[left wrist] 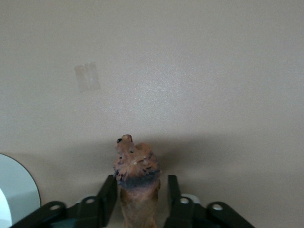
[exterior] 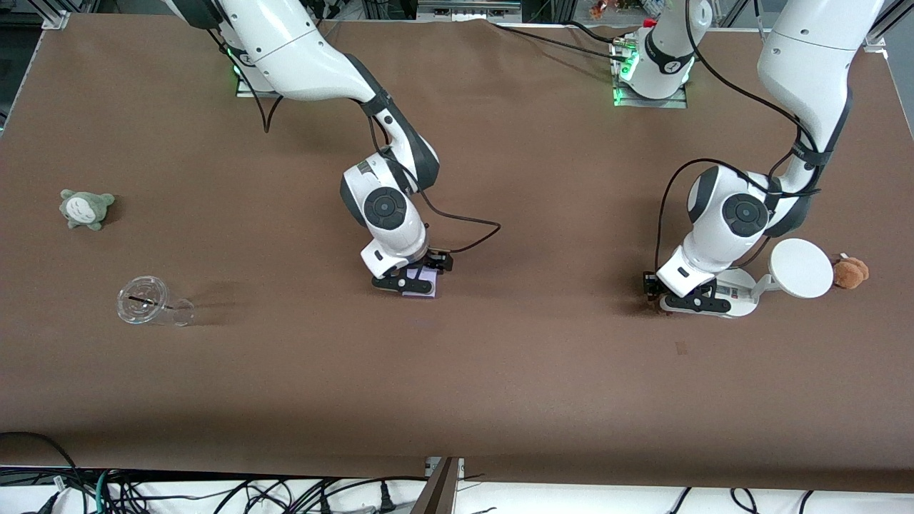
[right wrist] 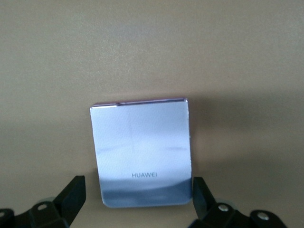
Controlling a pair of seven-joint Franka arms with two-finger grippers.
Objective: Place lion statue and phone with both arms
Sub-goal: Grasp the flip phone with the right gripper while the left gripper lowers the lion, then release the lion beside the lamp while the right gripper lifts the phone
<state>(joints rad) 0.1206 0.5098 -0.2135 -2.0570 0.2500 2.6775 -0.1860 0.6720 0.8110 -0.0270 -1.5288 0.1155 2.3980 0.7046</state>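
Left jaws: slightly apart, flanking lion, grip unclear, low near the surface's left-arm end.
Right jaws: spread wide, straddling phone lying flat mid-surface.

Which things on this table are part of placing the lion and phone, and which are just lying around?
Job:
lion statue, between the left gripper fingers
phone, on the table between the right gripper open fingers

Lying about:
grey plush toy
clear plastic cup, on its side
white stand
brown plush toy
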